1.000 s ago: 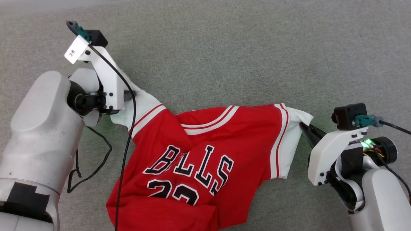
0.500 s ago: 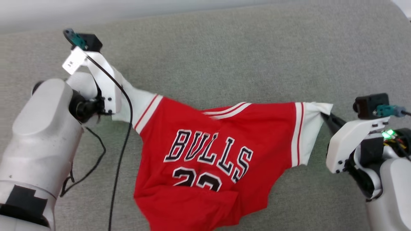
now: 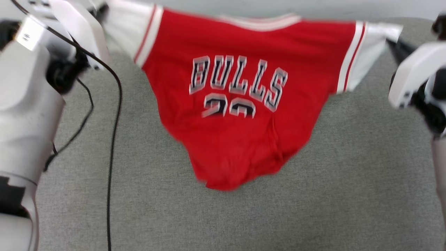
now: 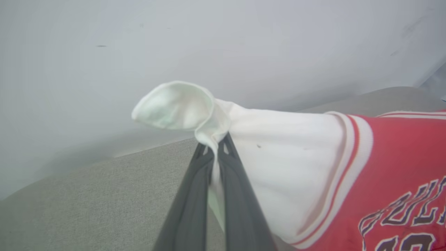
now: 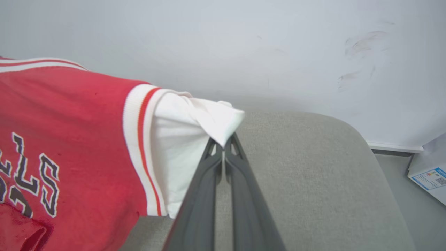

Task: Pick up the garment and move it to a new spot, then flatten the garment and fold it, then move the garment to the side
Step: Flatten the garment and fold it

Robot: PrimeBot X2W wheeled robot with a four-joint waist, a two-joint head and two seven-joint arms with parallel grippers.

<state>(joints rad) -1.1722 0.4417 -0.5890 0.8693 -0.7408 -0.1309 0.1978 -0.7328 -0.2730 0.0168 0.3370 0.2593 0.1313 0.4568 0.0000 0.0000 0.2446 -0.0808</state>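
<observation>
The garment (image 3: 244,139), a red T-shirt with white sleeves and black-and-white chest lettering, hangs in the air, stretched between both arms above the grey cushion (image 3: 348,195). Its hem droops to a point near the surface. My left gripper (image 4: 216,146) is shut on the tip of one white sleeve (image 4: 278,167). My right gripper (image 5: 223,144) is shut on the tip of the other white sleeve (image 5: 195,122); its dark fingers (image 3: 397,47) also show in the head view at the upper right. In the head view, the left fingertips show, blurred, beside the left wrist mount (image 3: 80,31).
A black cable (image 3: 113,139) hangs from the left wrist down across the cushion. A pale wall (image 5: 244,42) stands just behind the cushion's far edge. A white box with a blue label (image 5: 430,172) lies on the floor beyond the cushion's right end.
Both arms have risen and carried the garment off the cushion; it went from lying crumpled to hanging spread between the grippers. The head view has shifted as well.
</observation>
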